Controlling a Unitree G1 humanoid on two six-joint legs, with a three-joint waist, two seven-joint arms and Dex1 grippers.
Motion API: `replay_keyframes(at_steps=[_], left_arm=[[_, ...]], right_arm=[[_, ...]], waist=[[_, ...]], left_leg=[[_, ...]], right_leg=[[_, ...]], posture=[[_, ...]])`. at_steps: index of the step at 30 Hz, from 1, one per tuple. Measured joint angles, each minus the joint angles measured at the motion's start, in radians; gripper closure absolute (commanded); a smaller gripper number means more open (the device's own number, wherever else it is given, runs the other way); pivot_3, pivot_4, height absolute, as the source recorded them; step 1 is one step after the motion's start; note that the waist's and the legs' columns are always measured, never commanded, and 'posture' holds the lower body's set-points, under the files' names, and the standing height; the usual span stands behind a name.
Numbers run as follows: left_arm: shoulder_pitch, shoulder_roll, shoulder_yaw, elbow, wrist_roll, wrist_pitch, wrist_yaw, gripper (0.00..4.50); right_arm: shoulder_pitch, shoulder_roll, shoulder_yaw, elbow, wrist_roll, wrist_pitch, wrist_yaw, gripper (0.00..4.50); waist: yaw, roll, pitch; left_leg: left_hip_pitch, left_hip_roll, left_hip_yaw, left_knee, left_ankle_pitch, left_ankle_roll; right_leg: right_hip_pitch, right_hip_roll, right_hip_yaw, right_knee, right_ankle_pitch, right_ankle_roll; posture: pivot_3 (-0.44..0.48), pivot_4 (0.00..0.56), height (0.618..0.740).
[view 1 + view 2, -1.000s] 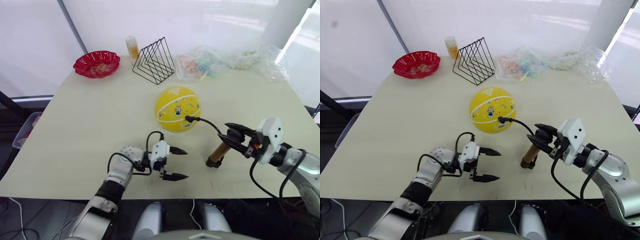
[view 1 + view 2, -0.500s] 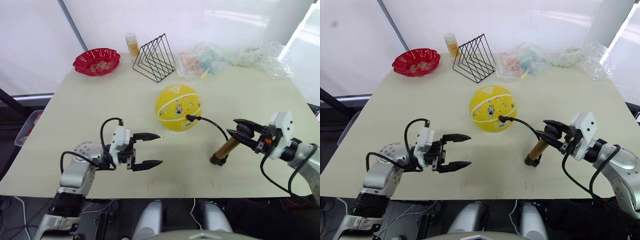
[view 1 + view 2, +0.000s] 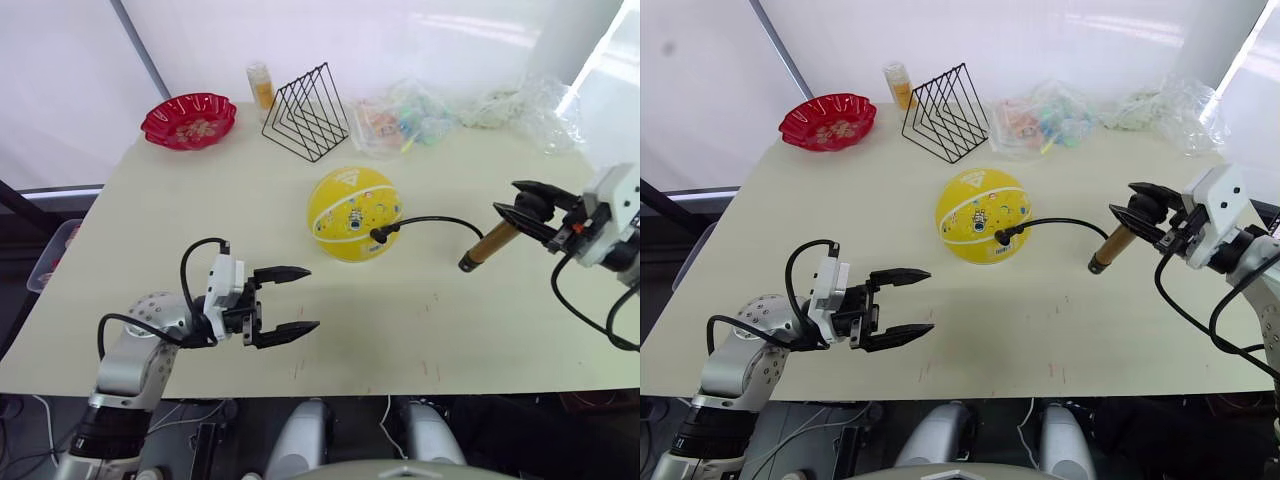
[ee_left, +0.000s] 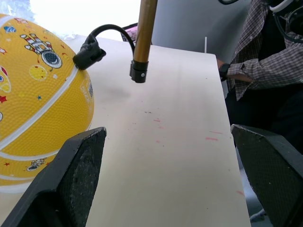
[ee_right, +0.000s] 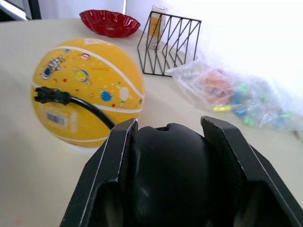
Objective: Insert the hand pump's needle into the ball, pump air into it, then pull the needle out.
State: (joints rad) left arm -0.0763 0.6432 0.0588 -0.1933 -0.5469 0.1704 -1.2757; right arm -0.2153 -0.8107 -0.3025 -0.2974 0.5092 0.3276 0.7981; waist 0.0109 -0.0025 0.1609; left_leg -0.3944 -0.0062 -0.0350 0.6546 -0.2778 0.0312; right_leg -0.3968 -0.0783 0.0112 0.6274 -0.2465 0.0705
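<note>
The ball [image 3: 355, 214] sits round and yellow near the middle of the table [image 3: 180, 210], with white seam lines and small coloured prints on its skin. The black fitting of the needle [image 3: 379, 236] is pressed against the ball's near right side; the thin pin itself cannot be made out. From that fitting the black hose [image 3: 440, 221] arches to the right and reaches the hand pump [image 3: 487, 245]. The pump's brass-gold cylinder is lifted off the table and hangs tilted, its lower black cap pointing down toward the near left.

The right gripper [image 3: 528, 206] is at the right side of the table, its two black fingers clamped on the pump's black knob handle [image 5: 170, 175], which sits between them in the right wrist view. The left gripper [image 3: 289, 298] hovers over the near left part of the table, well apart from the ball, with its fingers spread wide and nothing between them.

At the far side of the table stand a black wire rack [image 3: 305, 113] and, just left of it, a small orange bottle [image 3: 261, 86]. A red scalloped bowl [image 3: 188, 120] lies at the far left. Clear plastic bags [image 3: 415, 122] with coloured contents lie at the far right. In the left wrist view a person in a plaid shirt [image 4: 265, 52] is beyond the table's edge.
</note>
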Motion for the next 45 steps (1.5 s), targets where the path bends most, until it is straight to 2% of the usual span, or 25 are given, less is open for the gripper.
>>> replay_keyframes(at_steps=[7, 12, 23, 27, 28, 29, 32, 33, 38, 42, 45], left_arm=[[-0.004, 0.0, 0.0, -0.029, -0.007, 0.016, 0.014, 0.0], [-0.009, 0.0, 0.0, -0.03, -0.007, 0.019, 0.019, 0.0], [-0.008, 0.0, -0.001, -0.032, -0.007, 0.019, 0.029, 0.0], [-0.008, 0.0, -0.001, -0.032, -0.007, 0.019, 0.033, 0.0], [-0.008, 0.0, -0.001, -0.032, -0.007, 0.019, 0.034, 0.0], [-0.008, 0.0, -0.001, -0.032, -0.007, 0.019, 0.034, 0.0], [-0.005, 0.0, 0.0, -0.033, -0.007, 0.019, 0.036, 0.0], [-0.002, 0.0, 0.0, -0.033, -0.008, 0.02, 0.037, 0.0], [-0.002, 0.001, 0.006, -0.033, -0.012, 0.022, 0.04, 0.0], [-0.042, -0.002, 0.009, -0.032, -0.013, 0.031, 0.06, 0.0], [-0.085, -0.016, 0.009, -0.03, -0.012, 0.04, 0.094, 0.0]], right_arm=[[-0.027, -0.001, 0.134, 0.089, -0.223, -0.25, 0.03, 2.87], [-0.063, -0.011, 0.236, 0.216, -0.462, -0.533, 0.003, 2.87], [-0.071, -0.014, 0.352, 0.358, -0.707, -0.887, -0.063, 2.87], [-0.06, 0.003, 0.391, 0.386, -0.736, -0.946, -0.08, 2.87], [-0.055, 0.005, 0.397, 0.387, -0.736, -0.959, -0.085, 1.84], [-0.053, 0.006, 0.401, 0.387, -0.735, -0.967, -0.086, 1.56], [-0.029, 0.009, 0.406, 0.385, -0.722, -0.979, -0.084, 0.21], [-0.016, 0.008, 0.406, 0.384, -0.708, -0.982, -0.081, 0.07], [0.078, -0.013, 0.395, 0.336, -0.648, -0.985, -0.073, 0.07], [0.187, -0.013, 0.359, 0.24, -0.519, -0.916, -0.061, 0.07], [0.289, 0.014, 0.299, 0.123, -0.357, -0.797, -0.066, 0.07]], waist=[[-0.001, 0.0, 0.0], [-0.001, 0.0, 0.0], [-0.003, 0.0, 0.0], [-0.006, 0.0, 0.0], [-0.008, 0.0, 0.0], [-0.01, 0.0, 0.0], [-0.015, 0.0, 0.0], [-0.017, 0.0, 0.0], [-0.021, 0.0, 0.0], [-0.019, 0.0, 0.0], [-0.02, 0.0, 0.0]], left_leg=[[0.0, -0.001, 0.001, 0.001, 0.002, -0.004], [0.0, -0.001, 0.0, 0.003, 0.003, -0.004], [0.0, -0.001, 0.001, 0.014, 0.002, -0.003], [0.001, -0.001, 0.0, 0.015, 0.002, -0.003], [0.002, -0.001, 0.0, 0.016, 0.002, -0.003], [0.002, -0.001, 0.0, 0.016, 0.002, -0.003], [0.003, 0.0, 0.0, 0.016, 0.002, -0.003], [0.003, 0.0, 0.0, 0.016, 0.002, -0.003], [0.003, 0.001, 0.0, 0.016, 0.002, -0.003], [0.003, 0.002, -0.001, 0.016, 0.002, -0.003], [0.003, 0.002, 0.0, 0.016, 0.002, -0.003]], right_leg=[[0.0, 0.0, 0.001, 0.001, 0.0, 0.0], [0.0, 0.001, 0.001, 0.002, 0.0, 0.0], [0.0, 0.001, 0.002, 0.013, 0.0, 0.0], [0.0, 0.002, 0.003, 0.016, 0.0, 0.0], [0.0, 0.002, 0.004, 0.017, 0.0, 0.0], [0.001, 0.003, 0.004, 0.017, 0.0, 0.0], [0.001, 0.004, 0.005, 0.017, 0.0, -0.001], [0.001, 0.004, 0.005, 0.017, 0.0, -0.001], [0.001, 0.004, 0.005, 0.018, 0.0, -0.001], [0.001, 0.004, 0.005, 0.018, 0.0, -0.001], [0.002, 0.004, 0.007, 0.018, 0.0, 0.0]], posture=[[0.0, 0.15, 0.737], [0.0, 0.15, 0.737], [0.0, 0.15, 0.737], [0.0, 0.15, 0.737], [0.0, 0.15, 0.737], [0.0, 0.15, 0.737], [0.0, 0.15, 0.737], [0.0, 0.15, 0.737], [0.0, 0.15, 0.737], [0.0, 0.15, 0.737], [0.0, 0.15, 0.737]])
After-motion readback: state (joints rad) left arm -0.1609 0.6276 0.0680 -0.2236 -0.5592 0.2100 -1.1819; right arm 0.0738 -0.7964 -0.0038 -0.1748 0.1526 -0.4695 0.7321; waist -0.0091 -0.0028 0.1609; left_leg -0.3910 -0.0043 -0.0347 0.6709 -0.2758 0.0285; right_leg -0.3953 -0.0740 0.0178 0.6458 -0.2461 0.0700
